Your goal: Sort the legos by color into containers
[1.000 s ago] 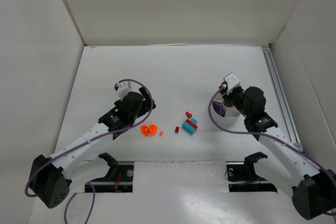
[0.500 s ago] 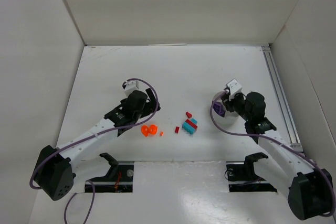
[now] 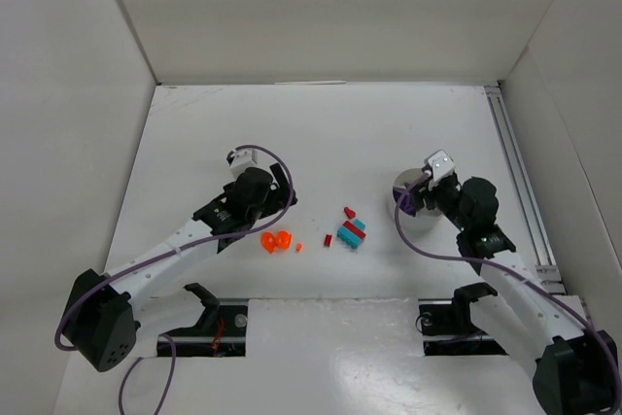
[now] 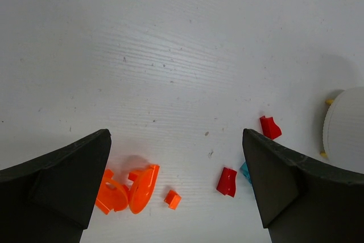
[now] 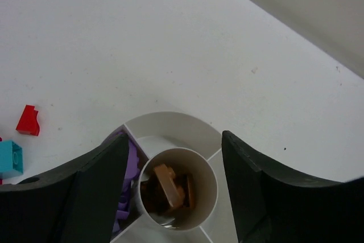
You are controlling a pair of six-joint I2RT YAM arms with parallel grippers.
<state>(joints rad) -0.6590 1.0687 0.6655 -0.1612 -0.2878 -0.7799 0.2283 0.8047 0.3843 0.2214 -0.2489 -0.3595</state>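
The left gripper hangs spread and empty over the table. Orange pieces lie close by one finger, with a small orange brick beside them. They look light, hard and slick, likely to skitter, so I'd pinch across flat sides. The curved one seems to run lower-left to upper-right in the wrist view. Red bricks lie nearer the bowl. The right gripper straddles it, open and empty, with brown pieces in the centre cup.
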